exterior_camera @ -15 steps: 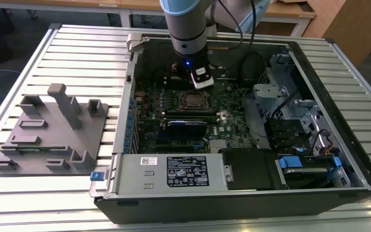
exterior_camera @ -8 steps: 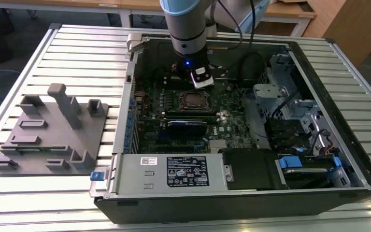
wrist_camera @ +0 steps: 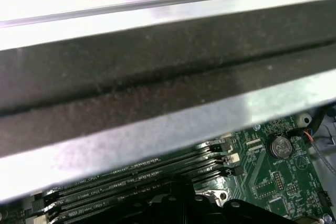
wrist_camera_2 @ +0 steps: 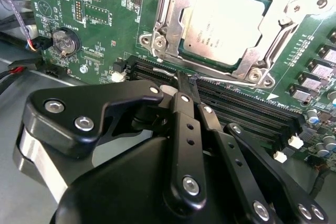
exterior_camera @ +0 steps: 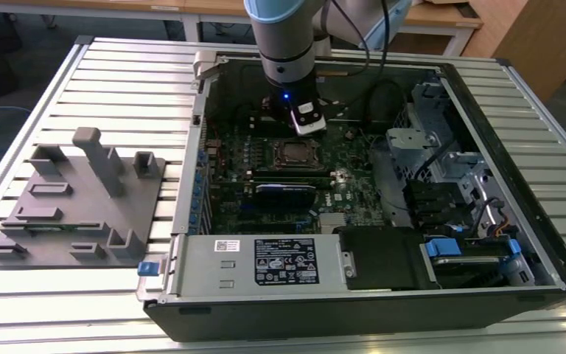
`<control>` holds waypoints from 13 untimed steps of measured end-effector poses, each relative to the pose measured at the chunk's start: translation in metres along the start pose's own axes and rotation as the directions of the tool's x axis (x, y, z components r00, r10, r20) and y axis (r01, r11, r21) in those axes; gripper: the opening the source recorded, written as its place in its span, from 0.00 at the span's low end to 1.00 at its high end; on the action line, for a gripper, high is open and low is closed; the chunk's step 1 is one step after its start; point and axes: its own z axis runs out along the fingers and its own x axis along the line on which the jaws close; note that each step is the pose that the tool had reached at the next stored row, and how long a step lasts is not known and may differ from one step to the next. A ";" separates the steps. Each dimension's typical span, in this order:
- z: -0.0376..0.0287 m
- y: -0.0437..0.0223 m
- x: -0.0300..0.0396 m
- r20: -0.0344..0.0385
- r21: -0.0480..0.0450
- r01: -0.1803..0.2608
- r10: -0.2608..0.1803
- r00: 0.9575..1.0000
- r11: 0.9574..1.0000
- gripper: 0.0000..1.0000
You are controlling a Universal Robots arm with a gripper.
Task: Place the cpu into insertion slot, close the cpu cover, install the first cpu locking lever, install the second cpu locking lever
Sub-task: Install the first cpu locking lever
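The cpu (wrist_camera_2: 226, 22), a silvery-grey square chip, lies flat in the insertion slot (exterior_camera: 293, 153) on the green motherboard. Over its edges lies the cpu cover (wrist_camera_2: 245, 65), a silver frame that looks lowered. A thin wire locking lever (wrist_camera_2: 231, 81) runs along the socket's side, between it and the black memory slots (wrist_camera_2: 247, 114). My gripper (wrist_camera_2: 187, 83) has its black fingers shut together, with the tips right at this lever and nothing visibly clamped between them. In the exterior view the gripper (exterior_camera: 308, 127) hangs just behind the socket inside the open computer case.
The case walls (exterior_camera: 362, 291) surround the motherboard (exterior_camera: 263, 184). A power supply (exterior_camera: 263, 262) sits at the near side and drive cages (exterior_camera: 450, 184) at the exterior view's right. A grey fixture (exterior_camera: 77, 199) stands on the slatted table. A coin battery (wrist_camera_2: 64, 40) and cables lie near the socket.
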 end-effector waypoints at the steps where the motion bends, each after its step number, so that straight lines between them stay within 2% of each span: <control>1: 0.0004 -0.0002 0.0001 0.001 0.004 0.001 -0.001 1.000 1.000 0.10; 5: 0.0020 0.0001 0.0005 0.003 0.008 0.002 -0.002 1.000 1.000 0.10; 9: 0.0029 0.0000 0.0007 0.005 0.020 0.005 -0.005 1.000 1.000 0.10; 13: 0.0037 0.0006 0.0011 0.006 0.023 0.006 -0.006 1.000 1.000 0.10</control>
